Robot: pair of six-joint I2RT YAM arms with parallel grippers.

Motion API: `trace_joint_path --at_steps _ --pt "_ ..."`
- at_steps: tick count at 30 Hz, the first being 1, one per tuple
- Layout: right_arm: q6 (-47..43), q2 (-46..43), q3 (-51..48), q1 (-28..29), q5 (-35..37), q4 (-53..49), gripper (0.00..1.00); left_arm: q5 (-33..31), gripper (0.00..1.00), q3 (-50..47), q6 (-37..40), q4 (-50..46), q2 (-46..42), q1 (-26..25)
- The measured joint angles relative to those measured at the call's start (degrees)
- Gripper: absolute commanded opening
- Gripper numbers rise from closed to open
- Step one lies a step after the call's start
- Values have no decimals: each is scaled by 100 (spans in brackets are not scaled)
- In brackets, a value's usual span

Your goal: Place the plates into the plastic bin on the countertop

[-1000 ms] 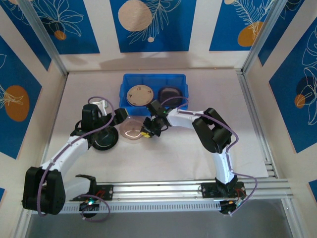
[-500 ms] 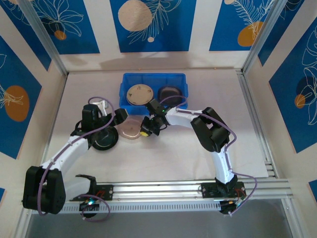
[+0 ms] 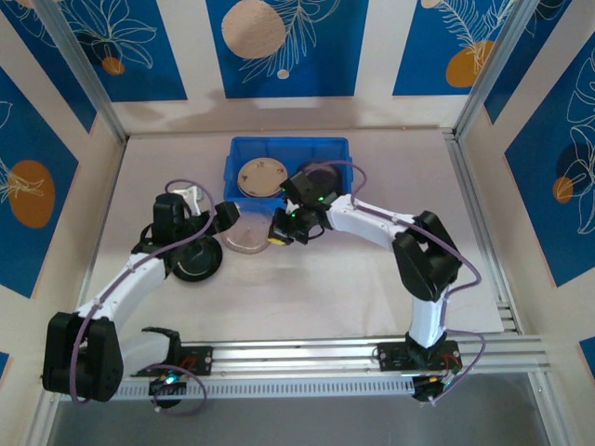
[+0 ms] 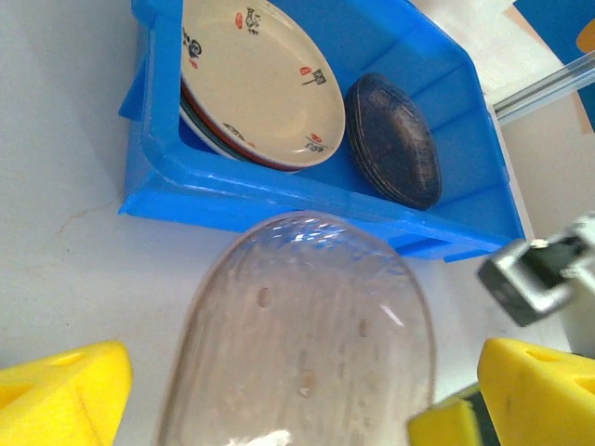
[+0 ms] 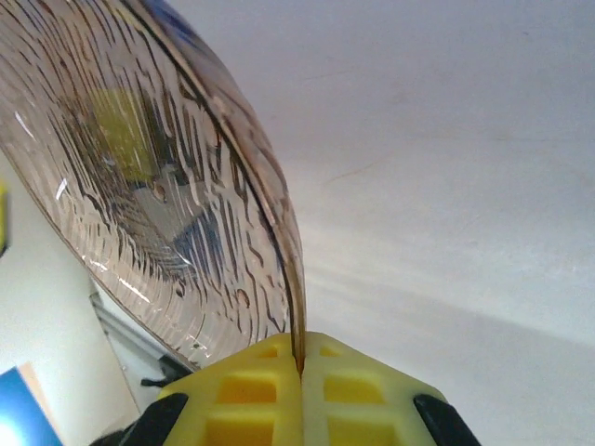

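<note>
Right tool (image 5: 299, 372) now pinched on clear plate (image 5: 158, 167) rim, plate tipped up off surface (image 3: 325, 297). Left tool (image 4: 297, 395) spread, idle. Handover to left tool looks next.

The white left arm (image 3: 130, 279) reaches forward from its base and bends to the right. Its left gripper (image 3: 221, 217) stands wide open, with the yellow pads (image 4: 58, 395) far apart. The white right arm (image 3: 372, 219) is folded at the elbow and stretches to the left. Its right gripper (image 3: 277, 232) is closed, the yellow fingertips (image 5: 344, 390) pinching the rim of a translucent smoky-grey round plate (image 5: 158, 186).
</note>
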Motion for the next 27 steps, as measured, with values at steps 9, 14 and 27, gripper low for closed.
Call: trace_joint_path --at_steps 9,14,27 --pt "-841 -380 -48 -435 -448 -328 0 81 76 168 -92 -26 -85 2" --pt "-1180 -369 76 -498 -789 -599 0 352 55 254 -225 138 7 7" --pt "-1547 -369 332 -828 -1064 -844 0 516 26 509 -302 227 450 11"
